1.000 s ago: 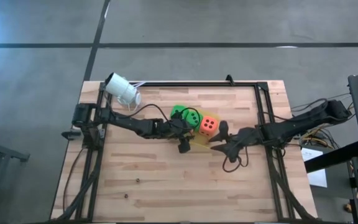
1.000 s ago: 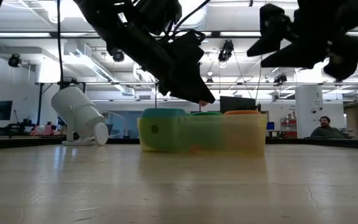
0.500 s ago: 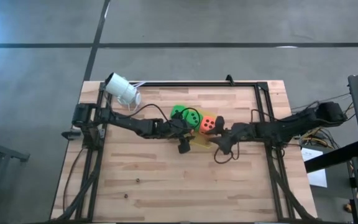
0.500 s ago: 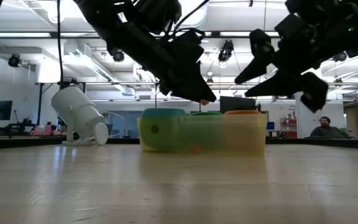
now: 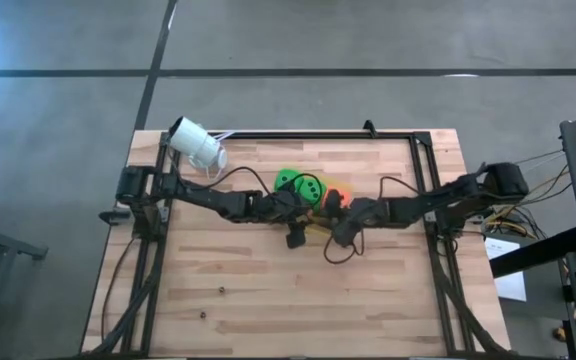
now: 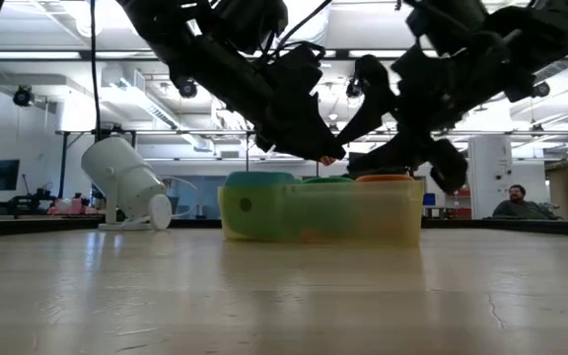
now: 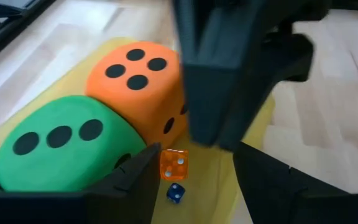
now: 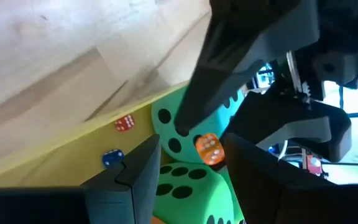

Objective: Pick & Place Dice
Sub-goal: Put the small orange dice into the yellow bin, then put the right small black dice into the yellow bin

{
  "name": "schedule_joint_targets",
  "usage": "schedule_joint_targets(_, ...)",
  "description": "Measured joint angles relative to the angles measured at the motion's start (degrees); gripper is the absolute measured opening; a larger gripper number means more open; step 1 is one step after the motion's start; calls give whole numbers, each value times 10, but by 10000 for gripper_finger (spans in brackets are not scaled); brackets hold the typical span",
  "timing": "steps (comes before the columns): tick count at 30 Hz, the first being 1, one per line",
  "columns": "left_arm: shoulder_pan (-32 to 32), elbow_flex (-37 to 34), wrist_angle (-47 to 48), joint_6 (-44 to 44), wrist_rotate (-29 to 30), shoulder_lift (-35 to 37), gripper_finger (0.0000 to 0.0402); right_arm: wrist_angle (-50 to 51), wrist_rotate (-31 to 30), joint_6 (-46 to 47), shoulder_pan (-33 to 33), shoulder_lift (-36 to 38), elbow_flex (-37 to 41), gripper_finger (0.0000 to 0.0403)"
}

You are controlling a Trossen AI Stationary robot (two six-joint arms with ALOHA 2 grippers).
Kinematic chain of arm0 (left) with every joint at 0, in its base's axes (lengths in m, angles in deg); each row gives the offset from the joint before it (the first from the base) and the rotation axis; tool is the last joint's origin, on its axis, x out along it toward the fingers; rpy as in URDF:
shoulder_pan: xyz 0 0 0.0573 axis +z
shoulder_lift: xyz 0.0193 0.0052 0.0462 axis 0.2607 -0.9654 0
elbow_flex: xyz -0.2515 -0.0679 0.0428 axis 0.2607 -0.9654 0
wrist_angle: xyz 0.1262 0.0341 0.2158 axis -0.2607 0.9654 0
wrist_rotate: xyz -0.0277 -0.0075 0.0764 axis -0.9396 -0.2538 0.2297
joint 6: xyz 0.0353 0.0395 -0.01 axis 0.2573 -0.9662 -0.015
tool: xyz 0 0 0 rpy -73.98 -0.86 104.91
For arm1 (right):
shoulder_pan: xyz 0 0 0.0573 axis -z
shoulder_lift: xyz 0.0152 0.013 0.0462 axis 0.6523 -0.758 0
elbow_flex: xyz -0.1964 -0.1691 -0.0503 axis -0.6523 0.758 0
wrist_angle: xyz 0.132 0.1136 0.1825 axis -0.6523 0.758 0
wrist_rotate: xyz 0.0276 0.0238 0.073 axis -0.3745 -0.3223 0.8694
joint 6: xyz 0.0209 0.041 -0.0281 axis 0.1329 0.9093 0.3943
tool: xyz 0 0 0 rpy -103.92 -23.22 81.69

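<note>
Small orange die between left gripper fingertips, right gripper's spread fingers alongside.

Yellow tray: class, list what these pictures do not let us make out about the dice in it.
- Teal die: the low view shows only its top and a side, the side blurred through the yellow tray. It is only partly seen in the high view, where the left arm crosses.
- Orange-red die: in the high view, part of it is under the right tool.
- Small blue die: its pips are too small in both wrist views.
</note>
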Motion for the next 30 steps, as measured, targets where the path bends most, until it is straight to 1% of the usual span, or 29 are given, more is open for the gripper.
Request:
schedule_joint_targets(10,0,0,0,-11,-5,0,198,2,0,-18,15,-38,-25,173)
schedule_joint_targets(13,0,0,-2,-31,-5,0,198,9,0,-17,15,-41,-24,173)
schedule_joint_targets(17,0,0,-1,-33,-5,0,200,22,-4,-17,15,-34,-22,173)
schedule_joint_targets(23,0,0,7,-41,-5,3,198,35,-6,-16,14,13,-20,173)
schedule_joint_targets(26,0,0,41,-72,-5,17,198,70,-6,1,13,50,-18,173)
schedule_joint_targets(30,0,0,112,-73,-5,49,200,153,-6,49,9,110,-17,173)
